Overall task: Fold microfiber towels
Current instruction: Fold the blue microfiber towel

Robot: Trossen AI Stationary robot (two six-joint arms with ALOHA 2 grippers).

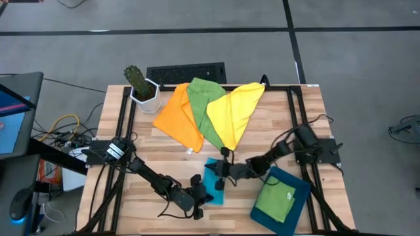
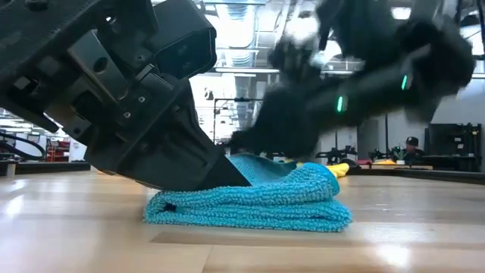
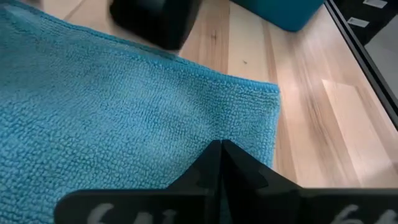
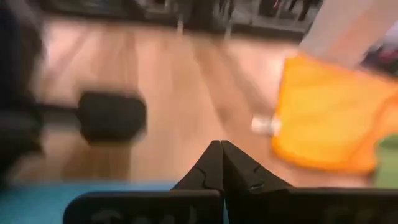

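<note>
Both grippers, left (image 1: 209, 192) and right (image 1: 219, 169), are shut, only the left one on the limp, light blue towel (image 1: 214, 178), best held by opposite edges.

A wooden surface (image 1: 164, 154) carries a blue towel (image 1: 214, 178) beneath the left claw (image 1: 209, 194), orange (image 1: 178, 118), green (image 1: 205, 108) and yellow (image 1: 235, 111) towels beyond, a teal tray (image 1: 298, 190) beside.

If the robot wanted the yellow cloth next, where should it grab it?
Probably the yellow towel's narrow tip nearest the grippers: it lies flat on bare wood, free of the green towel beside it. Coming straight down and pinching that point seems easiest.
</note>
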